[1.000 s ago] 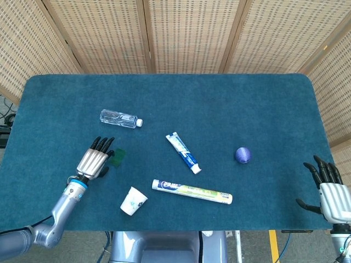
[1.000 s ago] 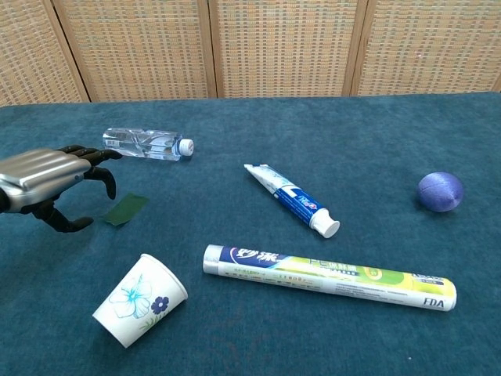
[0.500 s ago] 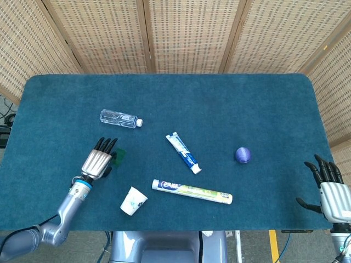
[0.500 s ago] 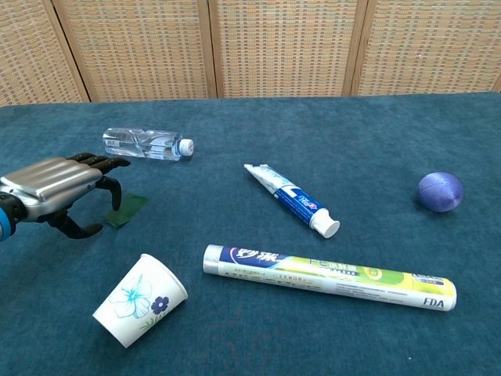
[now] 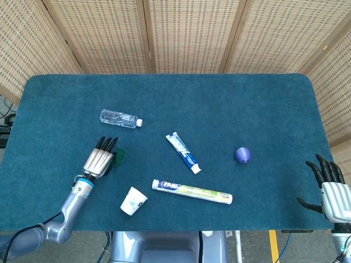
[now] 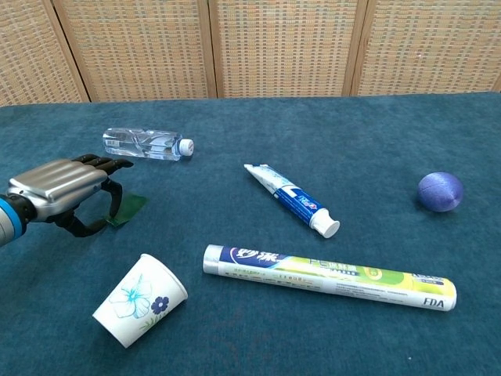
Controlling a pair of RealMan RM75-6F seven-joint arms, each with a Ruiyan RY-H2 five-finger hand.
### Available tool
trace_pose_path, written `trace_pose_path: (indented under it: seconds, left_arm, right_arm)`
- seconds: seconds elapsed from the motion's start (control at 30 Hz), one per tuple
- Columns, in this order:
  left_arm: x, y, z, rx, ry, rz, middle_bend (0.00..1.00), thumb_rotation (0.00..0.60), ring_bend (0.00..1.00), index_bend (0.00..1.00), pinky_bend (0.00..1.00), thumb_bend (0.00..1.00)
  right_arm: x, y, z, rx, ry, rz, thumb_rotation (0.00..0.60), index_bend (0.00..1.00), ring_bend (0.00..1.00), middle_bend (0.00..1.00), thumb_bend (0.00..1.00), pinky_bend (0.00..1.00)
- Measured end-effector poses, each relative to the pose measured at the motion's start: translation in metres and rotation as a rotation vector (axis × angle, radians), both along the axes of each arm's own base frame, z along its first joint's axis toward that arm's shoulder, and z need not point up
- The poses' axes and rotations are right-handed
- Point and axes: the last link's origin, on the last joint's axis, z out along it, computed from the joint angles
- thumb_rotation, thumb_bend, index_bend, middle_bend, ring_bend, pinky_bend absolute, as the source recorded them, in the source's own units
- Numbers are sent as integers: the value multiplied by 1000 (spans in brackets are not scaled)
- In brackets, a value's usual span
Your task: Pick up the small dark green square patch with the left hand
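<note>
1. Our left hand (image 6: 66, 192) hangs low over the table (image 5: 219, 98), thumb and index finger curved together by the green patch's near corner; it is far nearer the work than our right hand (image 5: 332, 189), which sits open at the far right edge.
2. The patch (image 6: 129, 208) lies flat just right of the left hand, partly under its fingertips (image 6: 116, 164); we cannot tell whether they touch it.
3. The cup (image 6: 139, 299), on its side, looks empty; the capped bottle (image 6: 147, 144) lies down too.
</note>
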Motion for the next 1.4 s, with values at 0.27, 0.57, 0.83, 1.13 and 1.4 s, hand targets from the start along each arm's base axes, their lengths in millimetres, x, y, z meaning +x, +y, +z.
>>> trace_pose_path:
  seconds: [0.27, 0.57, 0.83, 1.13, 1.4]
  left_arm:
    - [0, 4, 1, 17, 4, 4, 0, 600, 0, 528, 0, 458]
    - [-3, 7, 4, 32, 6, 14, 0, 600, 0, 552, 0, 470]
    - [-4, 10, 3, 33, 12, 21, 0, 600, 0, 574, 0, 536]
    - [-3, 15, 2, 43, 10, 30, 0, 600, 0, 592, 0, 554]
    - [2, 23, 6, 70, -6, 25, 0, 600, 0, 611, 0, 546]
  right_arm:
    - [0, 0, 1, -1, -1, -2, 600, 124, 0, 0, 131, 0]
    - [0, 0, 0, 1, 2, -1, 600, 124, 0, 0, 131, 0]
    - [0, 0, 0, 2, 1, -2, 600, 124, 0, 0, 131, 0]
    - [-1, 0, 1, 2, -3, -4, 600, 124, 0, 0, 131, 0]
    - [0, 0, 0, 4, -2, -4, 600, 124, 0, 0, 131, 0]
